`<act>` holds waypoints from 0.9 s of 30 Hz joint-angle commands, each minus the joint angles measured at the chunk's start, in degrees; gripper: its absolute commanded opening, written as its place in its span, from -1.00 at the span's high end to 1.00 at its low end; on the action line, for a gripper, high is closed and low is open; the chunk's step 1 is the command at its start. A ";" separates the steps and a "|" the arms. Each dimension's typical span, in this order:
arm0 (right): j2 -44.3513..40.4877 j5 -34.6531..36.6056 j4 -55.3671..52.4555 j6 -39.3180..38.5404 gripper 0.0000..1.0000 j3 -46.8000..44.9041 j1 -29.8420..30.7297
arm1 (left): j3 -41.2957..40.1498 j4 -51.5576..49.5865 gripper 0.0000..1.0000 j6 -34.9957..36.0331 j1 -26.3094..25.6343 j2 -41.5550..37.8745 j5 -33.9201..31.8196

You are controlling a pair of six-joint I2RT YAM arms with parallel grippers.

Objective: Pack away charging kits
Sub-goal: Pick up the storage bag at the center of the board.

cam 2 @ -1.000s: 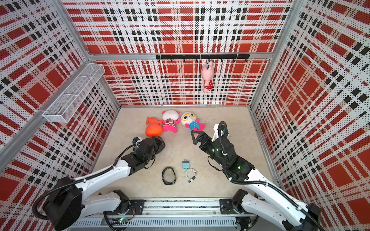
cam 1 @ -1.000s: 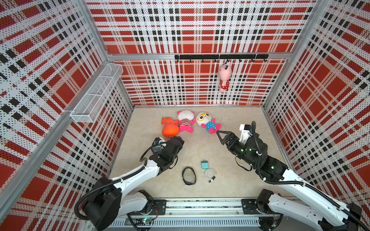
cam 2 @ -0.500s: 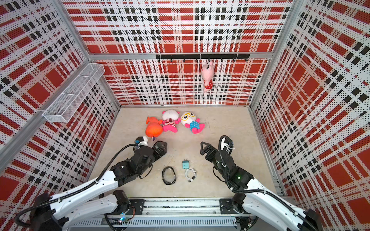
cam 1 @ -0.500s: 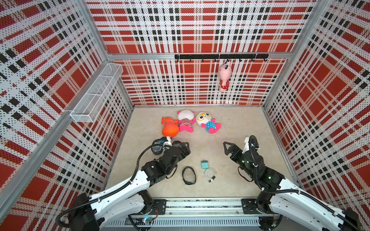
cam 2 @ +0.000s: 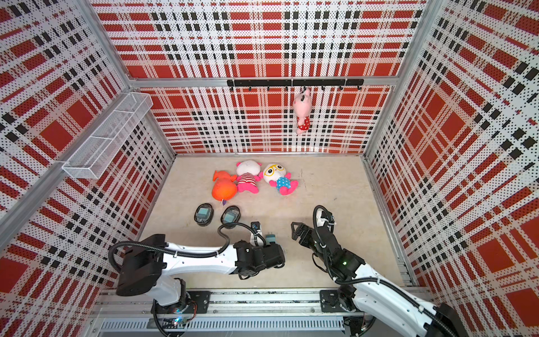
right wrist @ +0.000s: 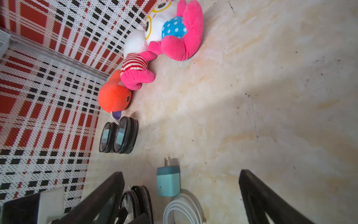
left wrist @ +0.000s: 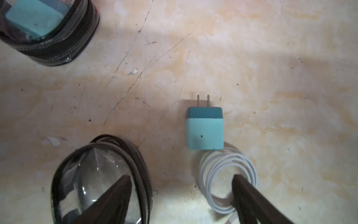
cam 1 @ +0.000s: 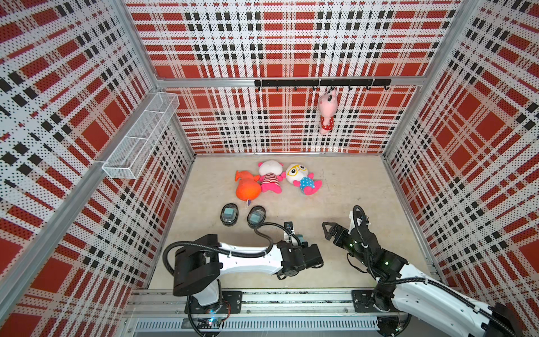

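Two tools are standing spread: left tool [left wrist: 180,177] is hanging above a black case [left wrist: 100,174] and the white cable [left wrist: 228,156]; teal plug [left wrist: 204,129] is lying on the surface [left wrist: 290,77], touching that cable, right tool [right wrist: 181,172] nearby.

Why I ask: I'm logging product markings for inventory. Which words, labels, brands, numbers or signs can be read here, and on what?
No text can be read in any view.
teal plug adapter: plain faces with one small dark dot, no print.
purple tag on the orange plush: too small to read, if it is printed at all.
black zip cases: no label visible.
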 commanded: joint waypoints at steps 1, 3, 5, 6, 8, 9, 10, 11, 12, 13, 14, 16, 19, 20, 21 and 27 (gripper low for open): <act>1.29 -2.10 2.89 0.72 -0.88 -1.77 -0.15 | 2.83 -7.61 -0.60 -5.96 -0.73 1.73 -2.83; 1.89 -2.23 3.50 0.64 -0.86 -1.93 -0.15 | 3.08 -8.81 -0.60 -7.20 -0.72 1.40 -3.26; 2.20 -1.94 3.30 0.48 -0.86 -1.66 -0.16 | 2.83 -8.87 -0.60 -7.81 -0.63 1.16 -2.86; 2.20 -1.83 3.26 0.49 -0.86 -1.65 -0.14 | 3.01 -8.92 -0.60 -7.82 -0.48 1.54 -2.52; 1.88 -1.56 3.28 0.51 -0.86 -1.59 -0.17 | 3.56 -9.39 -0.58 -7.30 -0.06 2.56 -1.39; 1.75 -1.52 3.32 0.51 -0.87 -1.64 -0.14 | 3.97 -10.11 -0.57 -7.29 0.02 3.09 -1.20; 1.60 -1.40 3.34 0.47 -0.87 -1.64 -0.17 | 4.52 -10.99 -0.57 -7.44 0.15 3.68 -1.13; 1.43 -1.31 3.37 0.46 -0.87 -1.62 -0.18 | 4.82 -11.83 -0.57 -7.71 0.24 4.05 -1.21; 1.25 -1.17 3.28 0.41 -0.87 -1.54 -0.14 | 5.14 -12.69 -0.57 -8.05 0.32 4.43 -1.26; 1.08 -0.99 3.14 0.41 -0.88 -1.56 -0.20 | 5.33 -13.47 -0.56 -8.39 0.33 4.68 -1.31; 0.98 -0.85 3.11 0.43 -0.88 -1.56 -0.17 | 5.37 -13.88 -0.56 -8.75 0.33 4.57 -1.45; 0.85 -0.84 3.02 0.49 -0.89 -1.45 -0.20 | 5.16 -14.30 -0.54 -8.96 0.31 4.30 -1.30; 0.97 -0.86 3.02 0.51 -0.89 -1.33 -0.20 | 4.74 -14.64 -0.48 -9.35 0.33 4.05 -0.81; 1.02 -0.87 3.02 0.49 -0.89 -1.38 -0.18 | 4.62 -15.03 -0.46 -9.67 0.33 4.01 -0.75; 1.13 -0.85 3.02 0.57 -0.88 -1.38 -0.19 | 4.30 -15.19 -0.45 -9.92 0.33 3.91 -0.76; 1.42 -1.38 3.79 0.86 -0.87 -1.89 -0.20 | 3.75 -14.68 -0.33 -9.50 0.77 5.18 -0.79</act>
